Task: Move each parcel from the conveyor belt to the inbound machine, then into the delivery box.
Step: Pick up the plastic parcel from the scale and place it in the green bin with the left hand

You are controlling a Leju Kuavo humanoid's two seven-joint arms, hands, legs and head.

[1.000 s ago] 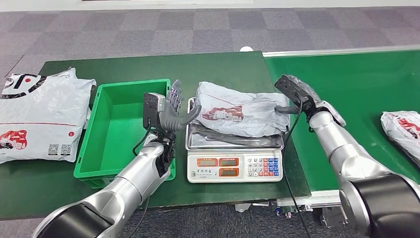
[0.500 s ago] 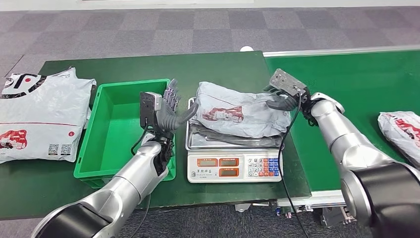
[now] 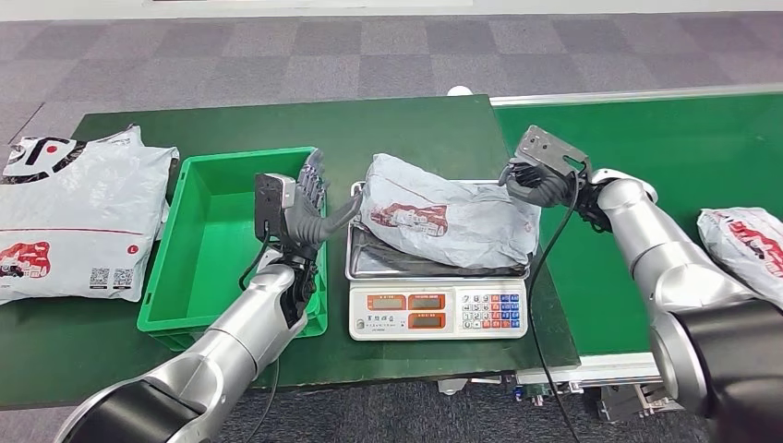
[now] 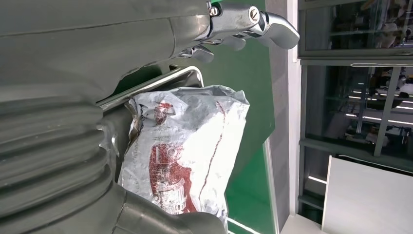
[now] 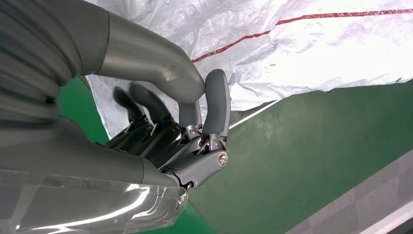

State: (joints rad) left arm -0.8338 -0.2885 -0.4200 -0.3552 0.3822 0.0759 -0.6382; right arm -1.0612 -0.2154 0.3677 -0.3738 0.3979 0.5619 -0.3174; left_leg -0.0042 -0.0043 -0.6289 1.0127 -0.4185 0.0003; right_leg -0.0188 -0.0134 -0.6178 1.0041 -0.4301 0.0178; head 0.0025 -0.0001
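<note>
At the far left of the frame a flat white parcel lies on the bench, beside the green box. Left hand stands open, fingers spread, thumb toward the grey parcel on the scale at centre. Right hand is curled at that parcel's right edge; whether it grips is unclear. Another parcel lies on the belt at far right.

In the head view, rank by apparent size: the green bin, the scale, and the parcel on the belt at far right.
1. green bin
2. scale
3. parcel on the belt, cropped by the frame edge, so its rank is unsure.
</note>
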